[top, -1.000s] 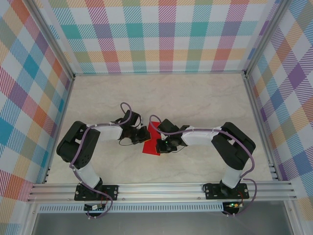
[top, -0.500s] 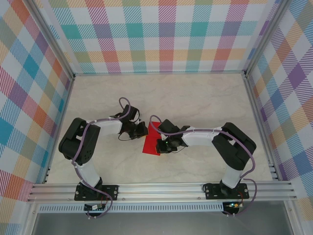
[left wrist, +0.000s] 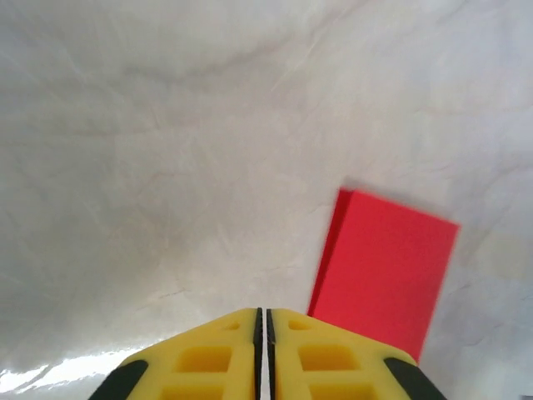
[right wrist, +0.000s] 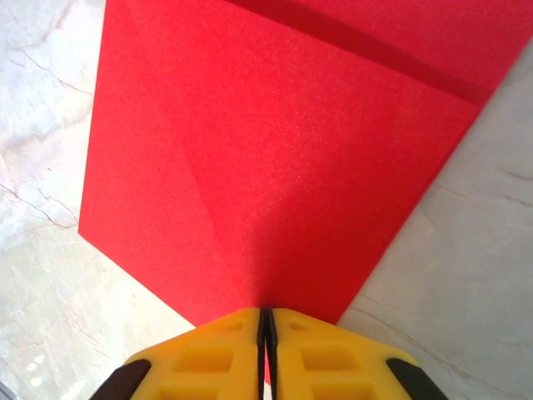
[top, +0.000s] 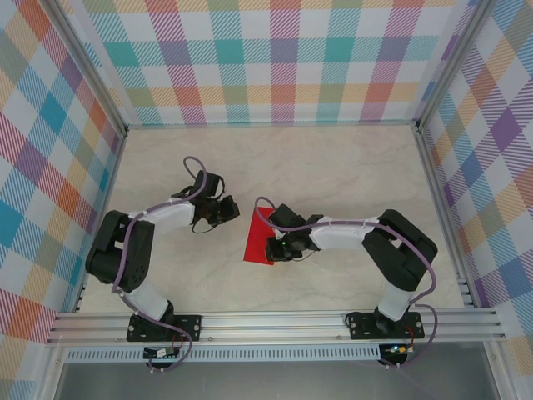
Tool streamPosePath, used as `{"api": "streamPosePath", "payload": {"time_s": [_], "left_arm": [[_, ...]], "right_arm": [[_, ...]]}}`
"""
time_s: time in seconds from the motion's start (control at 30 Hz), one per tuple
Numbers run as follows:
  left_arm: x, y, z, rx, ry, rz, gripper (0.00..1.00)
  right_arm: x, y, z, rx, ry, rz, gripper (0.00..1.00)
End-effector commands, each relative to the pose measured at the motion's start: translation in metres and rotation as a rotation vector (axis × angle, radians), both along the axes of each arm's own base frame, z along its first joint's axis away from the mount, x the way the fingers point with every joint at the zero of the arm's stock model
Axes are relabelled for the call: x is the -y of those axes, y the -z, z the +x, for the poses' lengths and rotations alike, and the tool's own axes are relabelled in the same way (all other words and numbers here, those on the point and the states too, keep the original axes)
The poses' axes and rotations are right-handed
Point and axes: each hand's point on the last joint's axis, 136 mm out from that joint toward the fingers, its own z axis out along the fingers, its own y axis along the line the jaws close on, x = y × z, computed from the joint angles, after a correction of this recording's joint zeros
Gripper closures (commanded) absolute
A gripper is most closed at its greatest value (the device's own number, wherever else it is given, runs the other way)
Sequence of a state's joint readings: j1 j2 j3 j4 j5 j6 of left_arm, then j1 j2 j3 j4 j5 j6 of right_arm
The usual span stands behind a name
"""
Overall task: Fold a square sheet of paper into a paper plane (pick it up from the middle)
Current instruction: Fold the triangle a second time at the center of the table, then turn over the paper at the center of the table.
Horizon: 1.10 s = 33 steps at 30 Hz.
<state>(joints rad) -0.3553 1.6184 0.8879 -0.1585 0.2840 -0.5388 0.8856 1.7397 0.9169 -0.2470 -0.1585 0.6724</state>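
Lying flat on the desk between the two arms, the red paper looks like a narrow folded strip from above, its right edge hidden under the right end effector. The right wrist view cuts the paper off at the top, where a darker band suggests an overlapping layer; how many layers there are is hard to tell. The right end effector has its yellow fingers almost together, a red sliver in the slit, over the sheet's near corner. The left end effector sits apart from the paper; its wrist view shows fingers closed to a hairline, holding nothing, with the sheet ahead to the right
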Motion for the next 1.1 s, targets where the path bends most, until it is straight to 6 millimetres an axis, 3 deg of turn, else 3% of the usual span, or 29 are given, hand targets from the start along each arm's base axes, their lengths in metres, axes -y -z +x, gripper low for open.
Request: {"api": "streamPosePath", "payload": {"time_s": [0.0, 0.1, 0.2, 0.33, 0.43, 0.67, 1.07], "left_arm": [[-0.006, -0.016, -0.011, 0.025, -0.04, -0.015, 0.84], [-0.01, -0.023, -0.025, 0.032, -0.061, -0.045, 0.74], [-0.009, -0.028, -0.037, 0.041, -0.079, -0.093, 0.63], [0.0, -0.026, -0.054, 0.029, -0.075, -0.169, 0.56], [0.009, -0.021, -0.063, 0.008, -0.068, -0.225, 0.53], [0.031, -0.012, -0.076, -0.028, -0.019, -0.312, 0.53], [0.058, 0.001, -0.08, -0.082, 0.035, -0.36, 0.6]], "right_arm": [[0.01, -0.017, 0.004, 0.004, 0.053, -0.022, 0.79], [0.005, -0.045, 0.022, 0.061, 0.09, 0.061, 0.65], [0.014, -0.058, 0.041, 0.093, 0.131, 0.102, 0.54], [0.024, -0.053, 0.054, 0.098, 0.129, 0.098, 0.46], [0.026, -0.045, 0.059, 0.071, 0.114, 0.11, 0.45], [0.012, -0.038, 0.062, 0.027, 0.059, 0.19, 0.52], [0.015, -0.022, 0.063, -0.017, 0.068, 0.191, 0.82]]}}
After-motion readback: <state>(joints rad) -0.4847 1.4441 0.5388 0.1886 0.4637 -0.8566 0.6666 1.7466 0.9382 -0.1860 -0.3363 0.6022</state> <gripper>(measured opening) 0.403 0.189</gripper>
